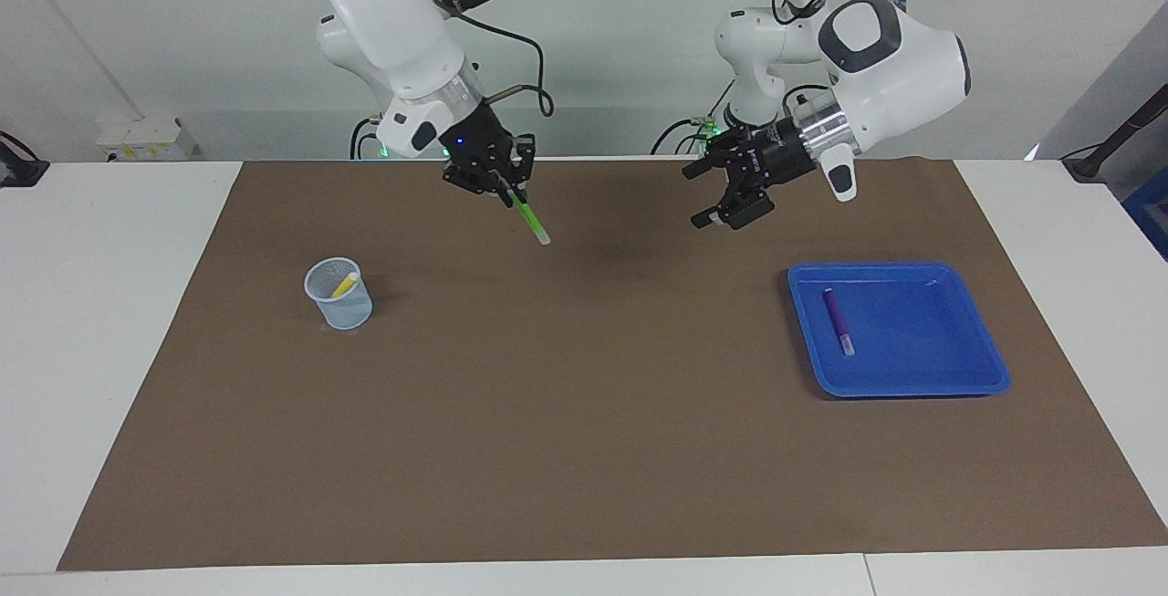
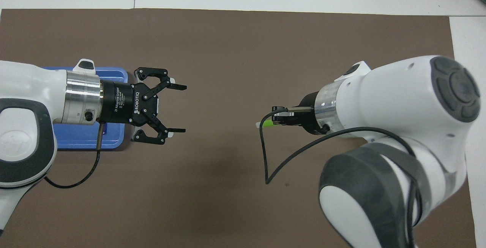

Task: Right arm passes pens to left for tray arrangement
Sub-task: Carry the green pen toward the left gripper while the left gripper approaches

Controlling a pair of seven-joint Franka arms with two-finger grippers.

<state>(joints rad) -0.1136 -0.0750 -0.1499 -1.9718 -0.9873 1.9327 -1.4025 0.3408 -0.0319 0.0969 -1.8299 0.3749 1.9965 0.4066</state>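
Observation:
My right gripper (image 1: 505,189) (image 2: 276,117) hangs over the middle of the brown mat, shut on a light green pen (image 1: 529,216) (image 2: 267,123) that slants down from it with its whitish end lowest. The left gripper (image 1: 700,194) (image 2: 182,108) hovers open over the mat beside the blue tray (image 1: 949,368) (image 2: 81,141), its fingers pointing at the green pen with a gap between them. A purple pen (image 1: 838,321) lies in the tray, along the side toward the right arm's end. A yellow pen (image 1: 344,285) leans inside a pale blue mesh cup (image 1: 339,295).
The brown mat (image 1: 584,413) covers most of the white table. The mesh cup stands toward the right arm's end and is hidden under the right arm in the overhead view. A black cable (image 2: 281,160) loops below the right wrist.

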